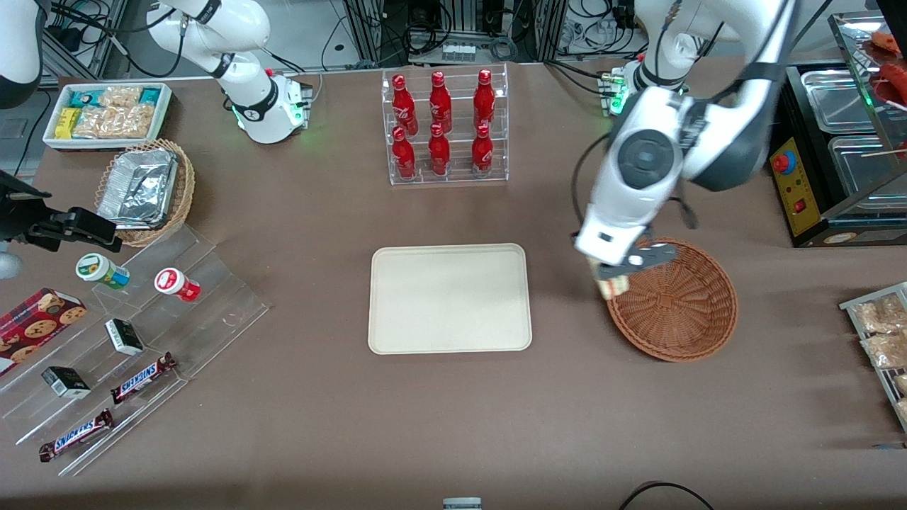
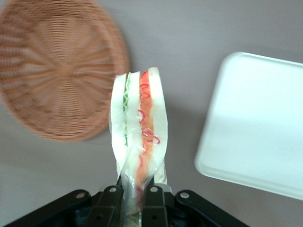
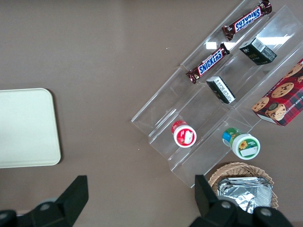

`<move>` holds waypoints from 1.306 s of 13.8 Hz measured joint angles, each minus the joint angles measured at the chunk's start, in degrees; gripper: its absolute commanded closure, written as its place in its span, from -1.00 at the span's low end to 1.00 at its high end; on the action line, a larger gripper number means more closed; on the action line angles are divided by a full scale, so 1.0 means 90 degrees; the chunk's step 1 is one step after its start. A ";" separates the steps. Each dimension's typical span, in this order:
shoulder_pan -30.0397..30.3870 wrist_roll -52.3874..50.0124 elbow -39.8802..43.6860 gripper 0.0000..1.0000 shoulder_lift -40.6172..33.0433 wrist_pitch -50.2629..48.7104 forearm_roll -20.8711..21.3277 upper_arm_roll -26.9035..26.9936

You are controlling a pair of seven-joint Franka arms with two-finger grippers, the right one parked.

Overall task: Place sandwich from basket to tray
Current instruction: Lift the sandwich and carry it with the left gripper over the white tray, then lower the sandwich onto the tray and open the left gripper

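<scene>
1 sandwich (image 2: pixel 139 127) in gripper (image 1: pixel 618 278), above 1 basket (image 1: pixel 680 312) rim, w/ 1 tray (image 1: pixel 449 298) nearby

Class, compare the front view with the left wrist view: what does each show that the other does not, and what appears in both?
Only the front view shows the red bottles in their rack and the snack bars. Only the left wrist view shows the sandwich's red and green filling layers, pinched in the gripper. Both show the basket, the tray and the brown table.
</scene>
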 measured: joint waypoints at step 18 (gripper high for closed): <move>-0.1846 -0.0415 0.1839 0.97 0.3038 0.2574 -0.0102 0.0003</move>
